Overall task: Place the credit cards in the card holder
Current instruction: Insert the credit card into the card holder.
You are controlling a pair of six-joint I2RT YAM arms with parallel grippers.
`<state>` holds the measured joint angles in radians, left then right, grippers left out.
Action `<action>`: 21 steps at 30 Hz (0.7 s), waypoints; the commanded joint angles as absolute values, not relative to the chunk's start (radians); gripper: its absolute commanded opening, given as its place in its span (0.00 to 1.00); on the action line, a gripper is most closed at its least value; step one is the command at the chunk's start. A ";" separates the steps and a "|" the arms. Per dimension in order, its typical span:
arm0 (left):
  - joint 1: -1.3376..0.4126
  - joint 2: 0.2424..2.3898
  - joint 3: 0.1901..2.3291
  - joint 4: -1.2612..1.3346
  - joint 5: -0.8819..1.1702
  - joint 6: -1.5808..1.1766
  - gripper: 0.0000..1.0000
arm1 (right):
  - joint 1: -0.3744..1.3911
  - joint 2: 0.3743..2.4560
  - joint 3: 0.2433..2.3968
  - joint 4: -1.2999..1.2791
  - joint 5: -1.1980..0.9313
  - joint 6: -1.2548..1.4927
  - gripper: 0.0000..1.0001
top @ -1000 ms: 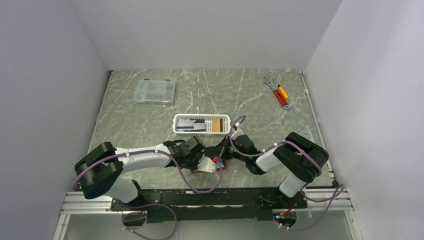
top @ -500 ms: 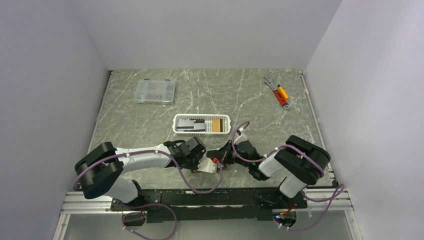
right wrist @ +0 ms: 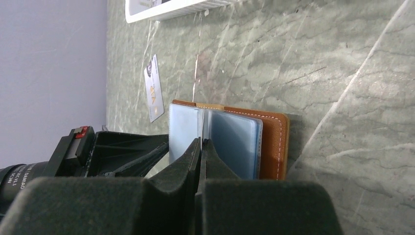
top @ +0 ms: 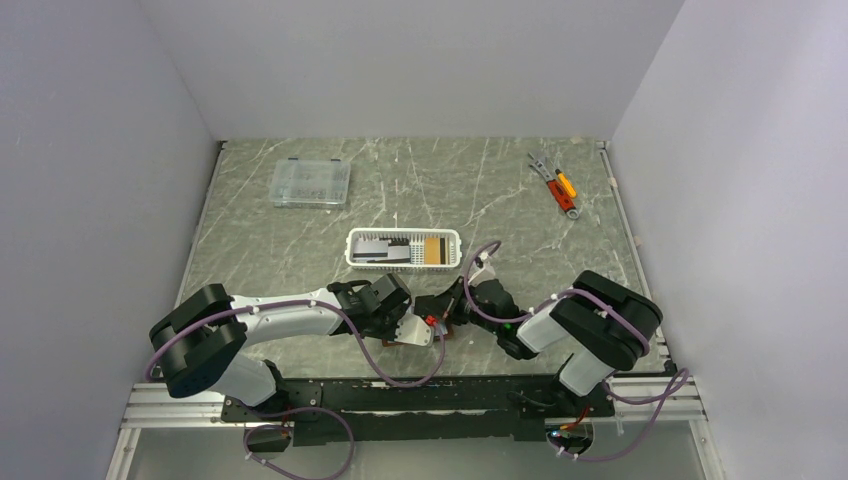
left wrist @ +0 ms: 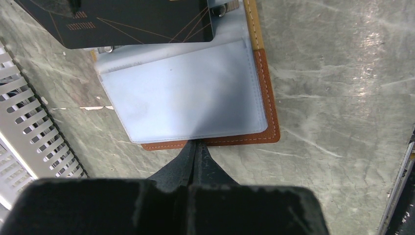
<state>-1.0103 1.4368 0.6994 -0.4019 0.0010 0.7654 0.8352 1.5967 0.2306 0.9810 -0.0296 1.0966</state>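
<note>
Now at the pocket: a black card [left wrist: 142, 19] is poised over the open card holder [left wrist: 186, 98].
Close to the tabletop's [top: 300, 270] near edge, the left end effector [left wrist: 195, 147], fully closed, sits with its tips at the holder's rim. The right end effector [right wrist: 200, 142], clamped on what appears to be the black card, has drawn in over the last second and settled, the card not yet sleeved. The wrists crowd the holder, and the white basket [top: 452, 240] of remaining credit cards [top: 400, 248] lies just beyond. Open room lies toward the far edge.

Lab bay — blank walls [top: 420, 60] enclose the table [top: 450, 190].
</note>
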 commanded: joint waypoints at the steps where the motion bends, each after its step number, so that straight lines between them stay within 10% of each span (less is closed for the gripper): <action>1: -1.037 1.474 0.652 -0.475 0.116 0.736 0.00 | 0.825 1.575 0.263 0.989 -0.001 1.046 0.00; 21: -1.051 1.474 0.652 -0.476 0.107 0.739 0.00 | 0.839 1.658 0.257 1.063 -0.038 1.075 0.00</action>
